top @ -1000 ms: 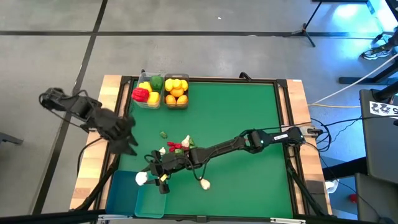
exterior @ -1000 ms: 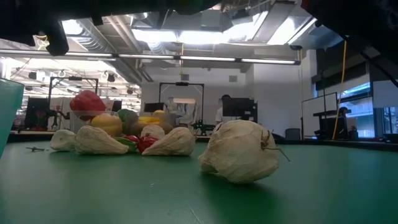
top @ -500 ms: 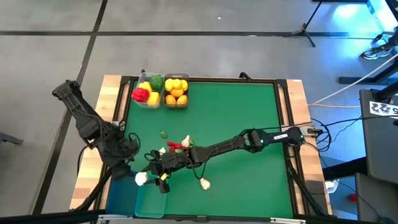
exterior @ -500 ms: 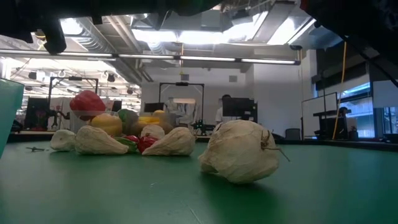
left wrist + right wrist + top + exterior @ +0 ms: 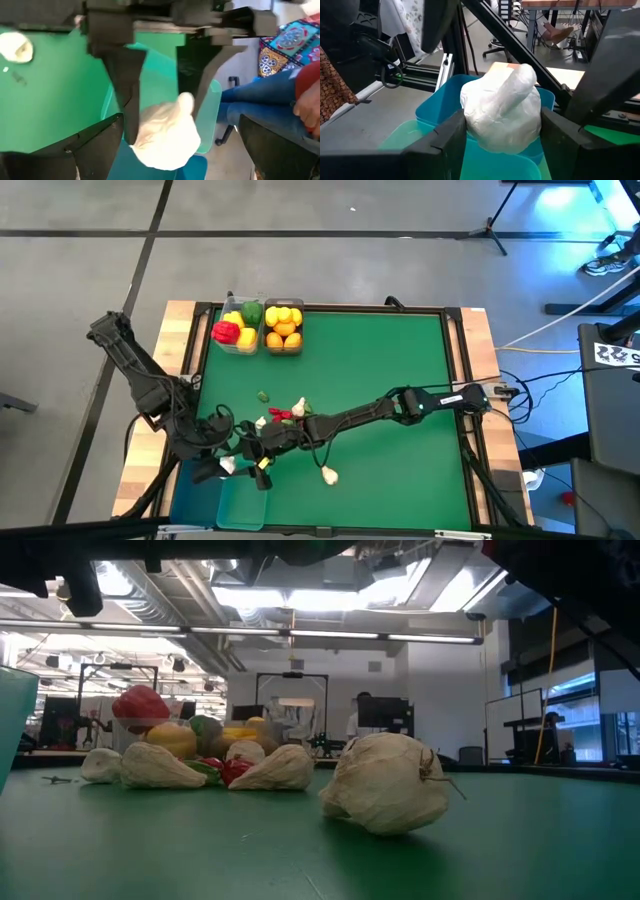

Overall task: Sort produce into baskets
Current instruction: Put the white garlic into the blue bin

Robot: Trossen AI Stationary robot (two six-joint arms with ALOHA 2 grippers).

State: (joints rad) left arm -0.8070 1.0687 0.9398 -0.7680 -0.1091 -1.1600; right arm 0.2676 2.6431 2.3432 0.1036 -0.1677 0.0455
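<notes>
on the left we see the left gripper high over the table's near left corner, its fingers spread wide on either side of a white garlic bulb without pressing it. that bulb hangs above the teal basket, and the blue basket sits just beside it on the left. the right gripper reaches in from the right and pinches this same bulb between its fingers. just past it lies a small heap of garlic and red chilies, with a green chili near. another garlic bulb lies alone on the green mat. at the far edge, the two clear baskets hold peppers and lemons with oranges.
</notes>
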